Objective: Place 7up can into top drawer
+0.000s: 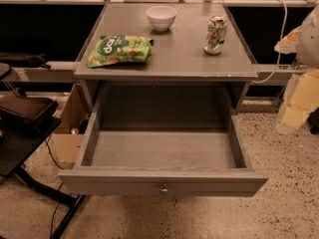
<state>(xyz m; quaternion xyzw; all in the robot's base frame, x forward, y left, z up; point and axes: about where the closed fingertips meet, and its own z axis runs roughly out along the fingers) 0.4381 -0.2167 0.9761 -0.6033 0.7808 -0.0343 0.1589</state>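
Furniture at far left: a dark stand (pixel 22 116) on the speckled floor (pixel 289 183), with a cardboard box (pixel 67 128) between it and the cabinet. Grey counter (pixel 174 59) carries three things. Flat green snack bag (pixel 119 50) lies near the left front corner. White bowl (pixel 161 17) sits upright at the back, about centre. The 7up can (pixel 215 35) stands upright on the counter's right side, silver top up, well apart from bowl and bag. Below the counter the top drawer (pixel 162 180) stands pulled out, grey bottom in view, round knob (pixel 164 188) at the centre of its front panel. Robot's hand (pixel 298 96) sits at the right edge, pale, beside the cabinet and apart from the can; wide open
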